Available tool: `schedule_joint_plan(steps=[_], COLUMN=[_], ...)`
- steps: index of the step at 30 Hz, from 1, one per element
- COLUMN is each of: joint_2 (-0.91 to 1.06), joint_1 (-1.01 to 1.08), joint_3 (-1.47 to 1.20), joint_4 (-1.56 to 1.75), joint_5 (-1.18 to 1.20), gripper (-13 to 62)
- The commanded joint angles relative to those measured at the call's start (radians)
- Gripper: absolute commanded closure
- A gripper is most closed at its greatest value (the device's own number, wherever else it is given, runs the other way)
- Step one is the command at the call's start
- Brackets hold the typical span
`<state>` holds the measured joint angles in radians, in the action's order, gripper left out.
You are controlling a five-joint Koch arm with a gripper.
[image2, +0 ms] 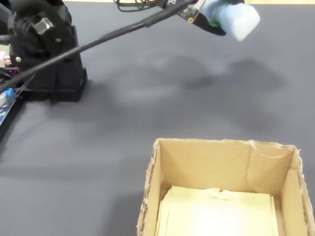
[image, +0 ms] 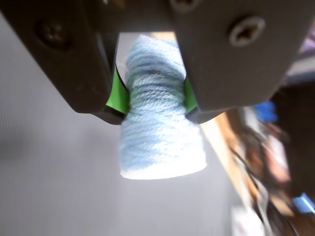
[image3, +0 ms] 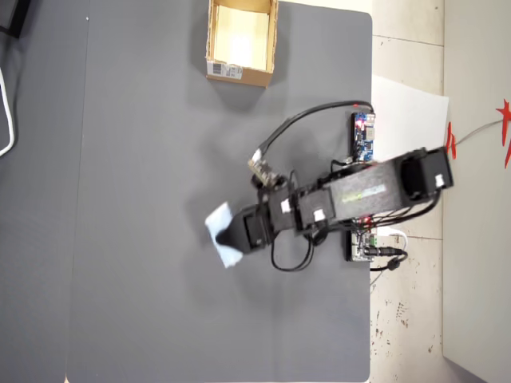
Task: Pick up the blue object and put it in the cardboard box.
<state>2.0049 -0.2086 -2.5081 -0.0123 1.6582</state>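
Dark grey desk mat [image3: 144,159]; black gripper [image: 155,101] clenched on pale blue yarn-wrapped soft block [image: 160,132], lifted off the surface near desk middle. Green pads [image: 115,96] pinch its waist. Tan open-topped cardboard box [image3: 239,73] sits at far edge, well apart.

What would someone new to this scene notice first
The blue object stands out first: a pale blue, yarn-like bundle pinched at its middle between the gripper jaws, lifted clear above the grey table. Next comes the open cardboard box, sitting apart near the table's far edge at the top of the overhead view.
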Motion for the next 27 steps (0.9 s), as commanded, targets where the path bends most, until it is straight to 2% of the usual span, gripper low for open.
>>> schedule_joint_plan(steps=[1, 6, 9, 15, 19, 27], joint_2=[0.046, 0.187, 0.255, 0.267, 0.19, -0.13], joint_1=[0.025, 0.187, 0.314, 0.606, 0.736, 1.008], joint_3=[0.029, -0.067, -0.089, -0.046, 0.066, 0.356], joint_4=[0.095, 0.146, 0.144, 0.144, 0.137, 0.086], joint_5=[-0.048, -0.195, -0.371, -0.494, -0.494, -0.486], gripper=[56.0, 55.9, 55.9, 55.9, 55.9, 55.9])
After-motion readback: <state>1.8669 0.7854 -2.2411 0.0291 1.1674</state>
